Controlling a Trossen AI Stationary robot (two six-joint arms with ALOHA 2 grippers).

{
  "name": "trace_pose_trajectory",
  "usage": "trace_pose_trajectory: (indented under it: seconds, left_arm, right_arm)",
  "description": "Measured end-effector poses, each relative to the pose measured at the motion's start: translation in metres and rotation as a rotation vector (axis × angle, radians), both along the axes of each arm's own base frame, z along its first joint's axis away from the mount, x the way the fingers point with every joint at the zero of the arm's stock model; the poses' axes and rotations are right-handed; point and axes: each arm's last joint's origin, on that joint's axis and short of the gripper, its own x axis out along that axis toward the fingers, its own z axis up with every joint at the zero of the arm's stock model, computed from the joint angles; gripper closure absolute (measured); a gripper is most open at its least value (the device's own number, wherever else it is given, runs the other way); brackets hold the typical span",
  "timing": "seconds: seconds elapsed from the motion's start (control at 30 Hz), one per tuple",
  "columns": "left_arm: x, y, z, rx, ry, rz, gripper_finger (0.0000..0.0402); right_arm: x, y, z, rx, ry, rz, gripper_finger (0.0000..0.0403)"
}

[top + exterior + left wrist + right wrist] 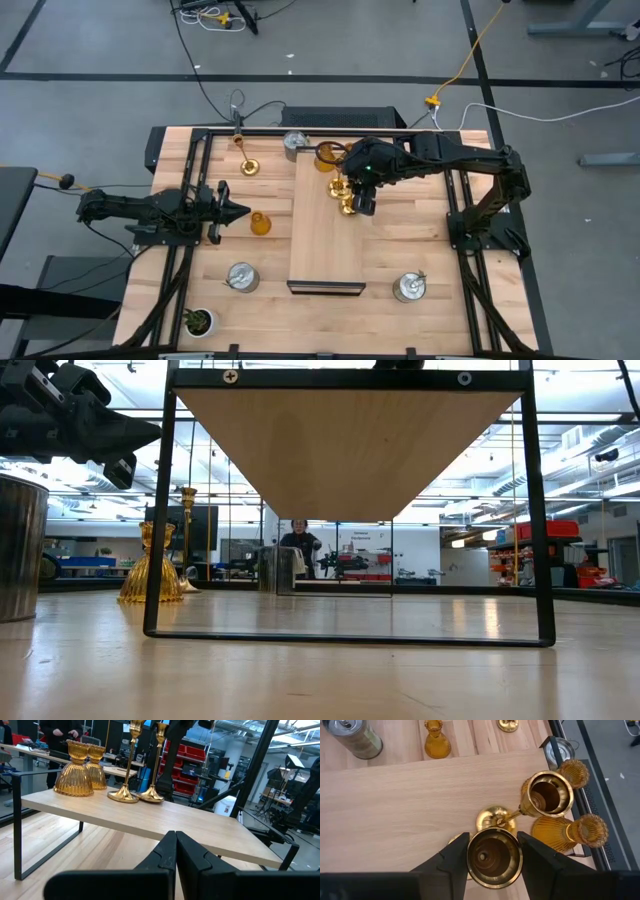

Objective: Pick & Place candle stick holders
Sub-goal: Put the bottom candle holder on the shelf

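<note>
Gold, thin-stemmed and top-heavy, the candle stick holder (494, 858) stands on the raised wooden shelf (325, 240), its cup between the right gripper (494, 851)'s fingers; whether they grip it or merely flank it, I cannot tell. Polished metal probably slips, so hold it at the cup or upper stem. A second gold holder (547, 795) crowds in at about two o'clock in the wrist view, with two amber holders (567, 832) just beyond, so tipping is a risk. At nine o'clock on the table, the left gripper (238, 210) waits with fingers together, near another amber holder (260, 223).
</note>
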Motion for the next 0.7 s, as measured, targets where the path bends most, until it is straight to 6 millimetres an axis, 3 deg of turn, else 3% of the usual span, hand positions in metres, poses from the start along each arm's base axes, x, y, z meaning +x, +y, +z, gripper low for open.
trace_pose_trajectory:
  seconds: [0.7]
  left_arm:
    - [0.0000, 0.0000, 0.0001, 0.000, 0.000, 0.000, 0.0392]
  right_arm:
    - [0.0010, 0.0001, -0.0011, 0.004, 0.005, 0.003, 0.0245]
